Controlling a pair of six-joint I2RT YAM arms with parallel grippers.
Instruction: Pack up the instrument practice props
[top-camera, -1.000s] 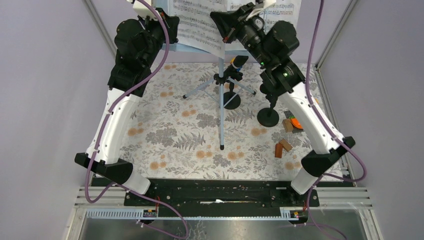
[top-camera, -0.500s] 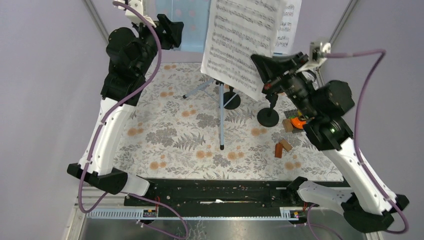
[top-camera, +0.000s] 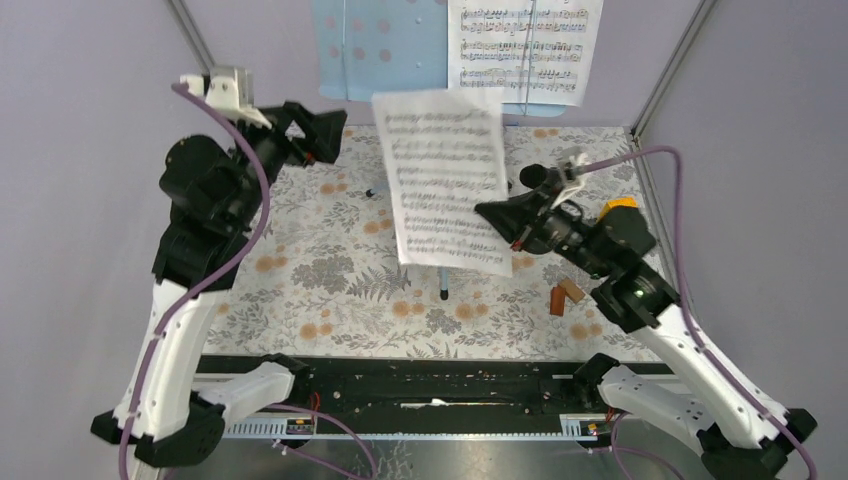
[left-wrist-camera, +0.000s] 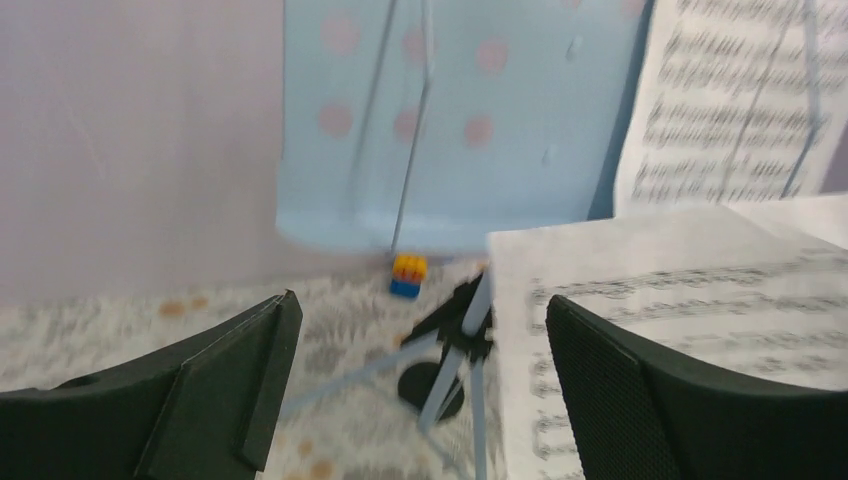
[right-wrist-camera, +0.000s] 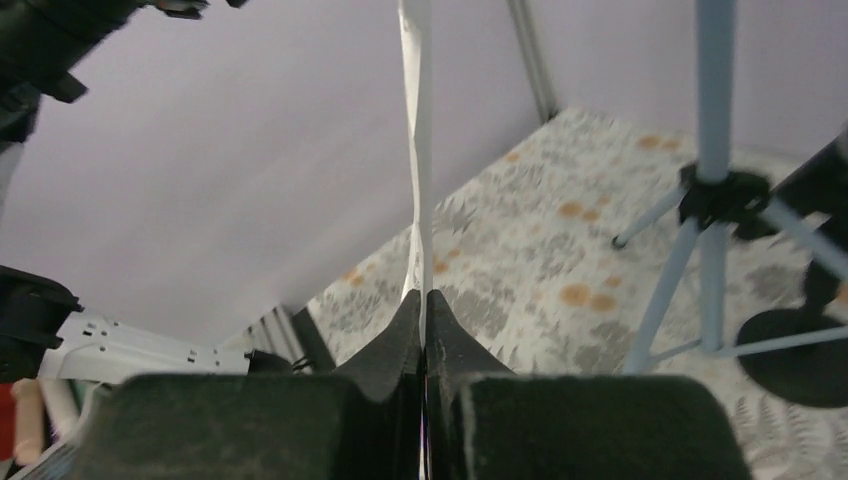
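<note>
Right gripper (top-camera: 503, 222) is clamped tight on the loose page (top-camera: 445, 180), pinching its right edge low down. The page hangs in the air over the middle of the flowered cloth (top-camera: 330, 270), on the near side of the music stand (top-camera: 380, 45). Its printed face is turned up to the overhead camera. Long axis runs far-to-near, top edge toward the stand, slightly skewed. In the right wrist view the page is edge-on, a thin strip rising straight out of the closed fingers (right-wrist-camera: 395, 345).

Left gripper (top-camera: 318, 133) is spread wide and holds nothing. It sits left of the loose page, near the stand's lower left corner but clear of it.

The other page (top-camera: 525, 50) is on the stand's right half, upright, staves level. The tripod (left-wrist-camera: 455, 365) is below, blurred in the left wrist view. Toy blocks (top-camera: 566, 296) lie on the cloth near the right arm.

Versus earlier: half a second back the loose page was higher and farther, overlapping the stand. Now it is drawn nearer and the stand's left half shows bare blue with holes. The left gripper was at the stand a second ago, near closed. It has since opened and backed off left.
</note>
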